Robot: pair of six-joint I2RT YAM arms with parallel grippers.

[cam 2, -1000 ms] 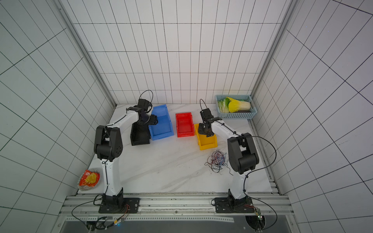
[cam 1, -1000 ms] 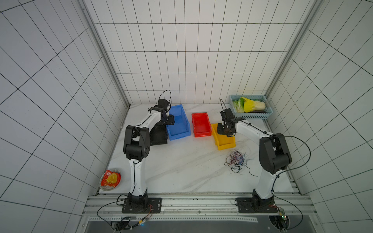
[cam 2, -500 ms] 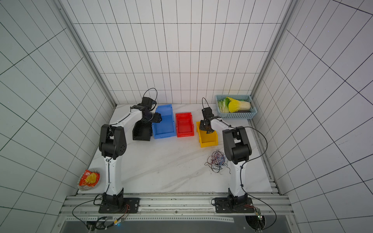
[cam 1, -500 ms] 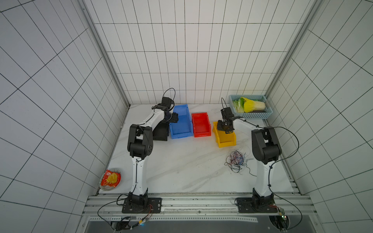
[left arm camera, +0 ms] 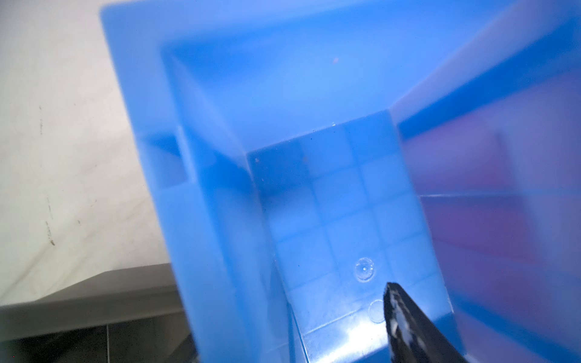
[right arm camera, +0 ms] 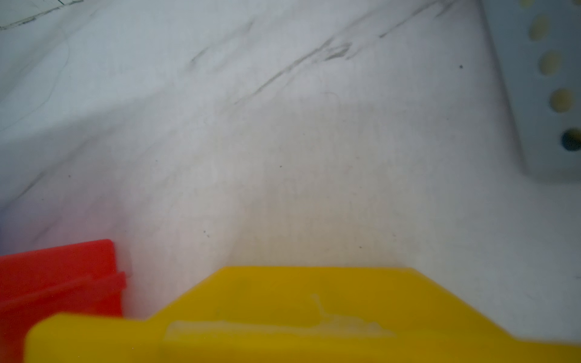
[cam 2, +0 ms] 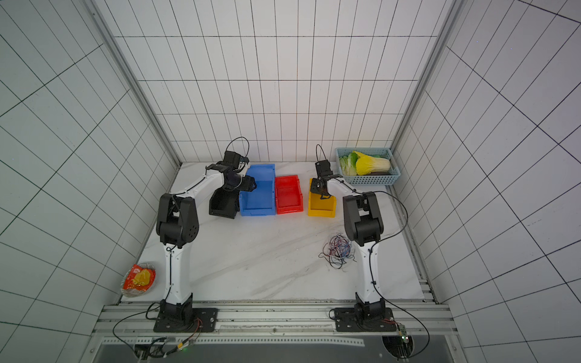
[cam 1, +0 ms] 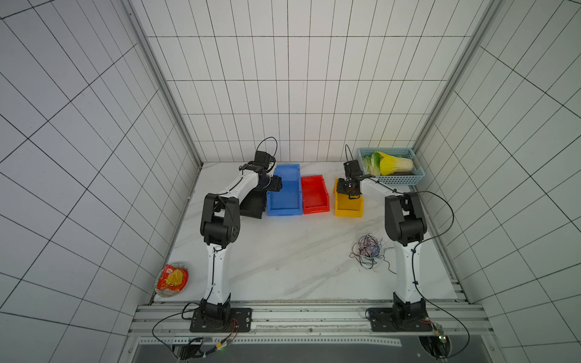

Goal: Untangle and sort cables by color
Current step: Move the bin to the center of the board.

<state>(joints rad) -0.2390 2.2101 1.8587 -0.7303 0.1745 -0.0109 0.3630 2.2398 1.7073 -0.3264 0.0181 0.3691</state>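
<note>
The cables [cam 1: 367, 250] lie in one tangle of blue, red, black and pale wires on the marble, close to the right arm's base, also seen as cables [cam 2: 338, 250]. No gripper is near them. My left gripper [cam 1: 276, 184] hangs over the left wall of the blue bin [cam 1: 284, 206]. One black fingertip [left arm camera: 396, 303] stands inside the bin, clear of the wall and holding nothing. The other is hidden. My right gripper [cam 1: 349, 192] sits at the back wall of the yellow bin [cam 1: 348, 209]. That wall [right arm camera: 314, 314] fills the wrist view's lower edge and hides the fingers.
A red bin [cam 1: 315, 198] stands between the blue and yellow ones, and a black bin [cam 1: 251, 206] sits left of the blue one. A pale blue basket [cam 1: 396, 179] with a cabbage is at the back right. A bowl with a snack packet [cam 1: 172, 279] sits front left.
Both arms have stretched toward the back. The yellow bin has slid backward with the right gripper. The blue bin has turned straight and now sits closer to the red one.
</note>
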